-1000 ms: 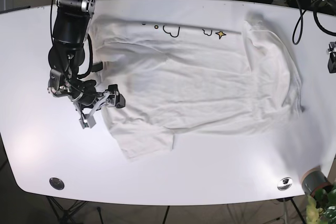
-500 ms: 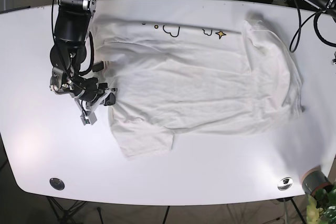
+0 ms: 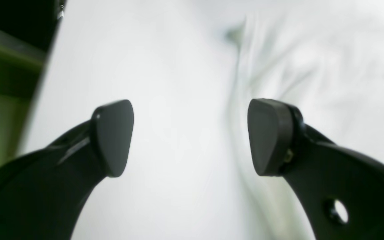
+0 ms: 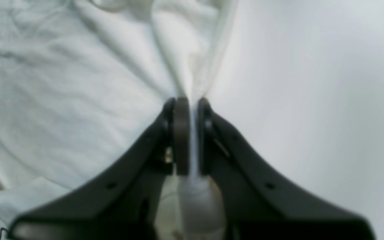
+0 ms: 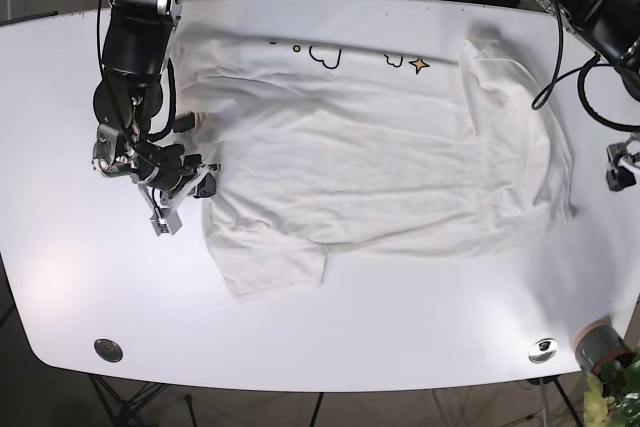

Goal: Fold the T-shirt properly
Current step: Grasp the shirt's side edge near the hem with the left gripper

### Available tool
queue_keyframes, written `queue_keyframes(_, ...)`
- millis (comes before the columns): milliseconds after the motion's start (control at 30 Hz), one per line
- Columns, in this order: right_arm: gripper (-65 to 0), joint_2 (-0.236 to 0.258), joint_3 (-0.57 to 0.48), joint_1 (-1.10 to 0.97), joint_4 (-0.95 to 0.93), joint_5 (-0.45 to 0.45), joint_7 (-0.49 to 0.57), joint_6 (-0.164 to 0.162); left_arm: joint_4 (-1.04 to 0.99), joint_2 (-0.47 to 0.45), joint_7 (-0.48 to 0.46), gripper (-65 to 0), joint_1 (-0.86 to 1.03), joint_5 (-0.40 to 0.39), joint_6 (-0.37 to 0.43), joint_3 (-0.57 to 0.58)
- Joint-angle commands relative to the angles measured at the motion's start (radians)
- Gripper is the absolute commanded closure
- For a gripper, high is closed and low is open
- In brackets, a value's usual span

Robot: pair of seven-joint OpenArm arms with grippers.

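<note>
The right end effector [image 4: 189, 136] is pinched together on a thin fold of the white cotton T-shirt [image 4: 62, 83], the cloth rising in a ridge from between its dark fingers [image 4: 180, 133]. In the base view it [image 5: 190, 192] sits at the shirt's [image 5: 380, 157] side edge, the grip point hidden by the arm. The shirt lies spread and wrinkled across the white oval worktop [image 5: 400, 317]. The left end effector [image 3: 190, 136] stands wide apart holding nothing, over bare worktop [image 3: 145, 83] beside a blurred shirt edge [image 3: 312, 66]; the base view cuts most of it off at the frame's edge.
</note>
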Motion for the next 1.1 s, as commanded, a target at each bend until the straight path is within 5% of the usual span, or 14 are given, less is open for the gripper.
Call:
queue_keyframes(0,-2.1,0.011,0.002,0.024,0.021,0.015,0.018,0.005,-0.075,-0.027,-0.057,-50.4,-0.033,-0.018,0.006,0.011)
queue_keyframes(533,-2.2,0.011,0.003,0.023,0.021,0.015,0.018,0.005,-0.582,-0.078,-0.346,-50.4,-0.213,-0.018,0.007,0.211)
queue_keyframes(1067,-2.2,0.011,0.003,0.023,0.021,0.015,0.018,0.010,-0.724,-0.076,-0.479,-50.4,-0.223,-0.020,0.007,0.335)
